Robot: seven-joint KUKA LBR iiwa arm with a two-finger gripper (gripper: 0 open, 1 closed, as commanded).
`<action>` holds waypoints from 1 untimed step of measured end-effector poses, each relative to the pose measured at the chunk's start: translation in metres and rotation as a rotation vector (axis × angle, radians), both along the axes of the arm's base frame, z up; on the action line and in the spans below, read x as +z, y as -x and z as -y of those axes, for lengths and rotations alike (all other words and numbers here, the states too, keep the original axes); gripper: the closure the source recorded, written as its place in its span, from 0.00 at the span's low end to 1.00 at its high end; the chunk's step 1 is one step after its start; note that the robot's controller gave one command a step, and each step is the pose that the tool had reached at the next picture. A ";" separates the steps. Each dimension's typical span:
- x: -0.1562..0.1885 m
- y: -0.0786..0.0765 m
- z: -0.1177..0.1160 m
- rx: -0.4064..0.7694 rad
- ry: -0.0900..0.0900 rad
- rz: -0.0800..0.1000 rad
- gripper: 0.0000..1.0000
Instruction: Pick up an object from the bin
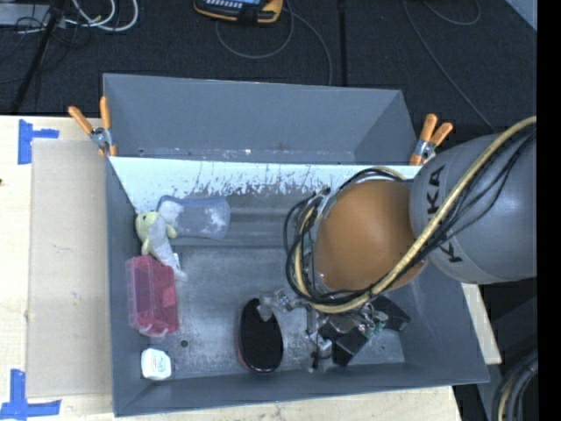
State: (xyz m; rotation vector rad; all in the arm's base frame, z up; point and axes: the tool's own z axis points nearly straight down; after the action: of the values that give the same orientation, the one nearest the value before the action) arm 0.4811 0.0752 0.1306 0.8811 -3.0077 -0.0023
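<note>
My gripper (326,342) hangs low over the bin floor at the front right, under the arm's wrist. Just to its left lies a black oval thing (260,337), flat on the floor and close beside the gripper. I cannot see whether the two touch. Parts of the gripper are hidden by the wrist above it.
A pink see-through box (153,296) lies along the left wall, with a small white round thing (155,364) in the front left corner. A pale yellow soft toy (154,229) and a clear plastic container (200,217) lie at the back left. The arm covers the bin's right side.
</note>
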 end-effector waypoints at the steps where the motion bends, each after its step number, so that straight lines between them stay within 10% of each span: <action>1: -0.028 -0.002 -0.008 0.229 -0.003 0.007 0.00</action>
State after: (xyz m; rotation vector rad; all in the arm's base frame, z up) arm 0.4832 0.0833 0.1027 1.2223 -2.8941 -0.0020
